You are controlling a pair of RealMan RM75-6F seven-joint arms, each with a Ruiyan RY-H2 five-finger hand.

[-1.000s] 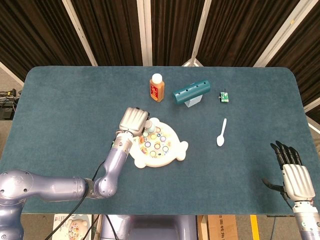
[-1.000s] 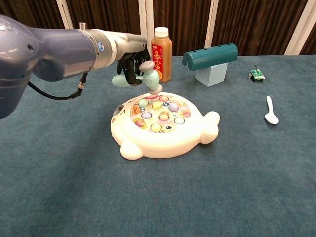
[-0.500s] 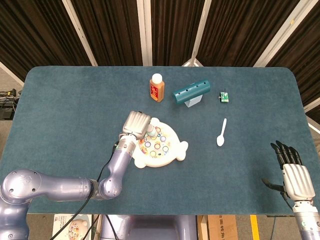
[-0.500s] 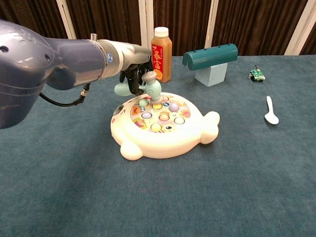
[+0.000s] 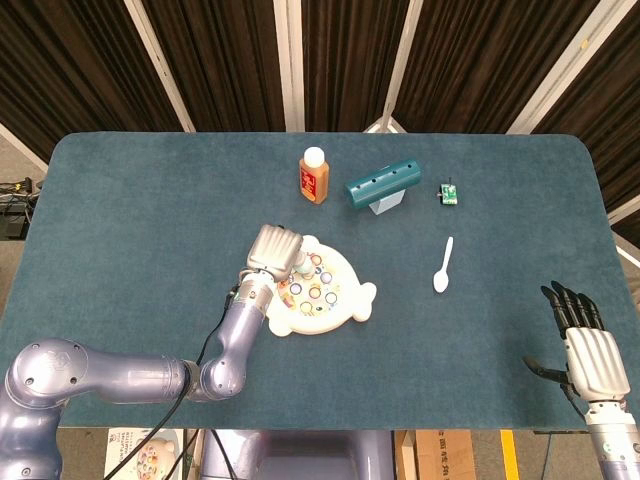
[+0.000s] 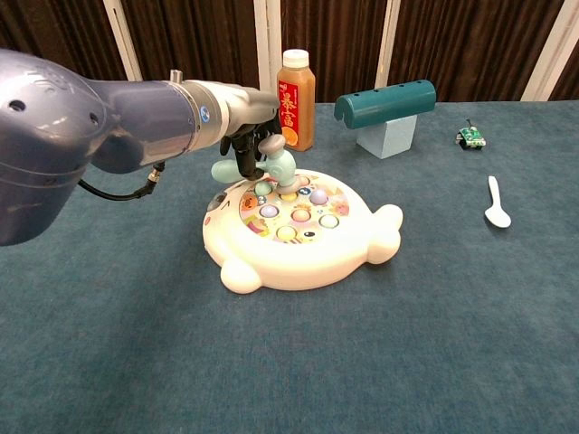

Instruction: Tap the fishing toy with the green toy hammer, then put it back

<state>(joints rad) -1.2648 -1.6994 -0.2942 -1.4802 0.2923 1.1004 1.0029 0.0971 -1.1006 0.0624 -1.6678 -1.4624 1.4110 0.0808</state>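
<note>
Fishing toy (image 6: 303, 231) sits mid-worktop (image 5: 130, 220), with the hammer (image 6: 271, 163) over its back-left edge. Behind it is the bottle (image 6: 296, 88), block (image 6: 386, 110) to the right, spoon (image 6: 495, 202) further right, near the small gadget (image 6: 469, 136).

Glossy white plastic fishing toy (image 6: 303, 253); smooth pale-green plastic hammer (image 6: 271, 161); matt teal cloth surface (image 6: 434, 344); brushed-metal-looking robot hand (image 5: 274, 248); shiny white spoon (image 6: 496, 204).

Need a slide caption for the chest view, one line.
Left hand holds the green toy hammer with its head down on the fishing toy.
</note>
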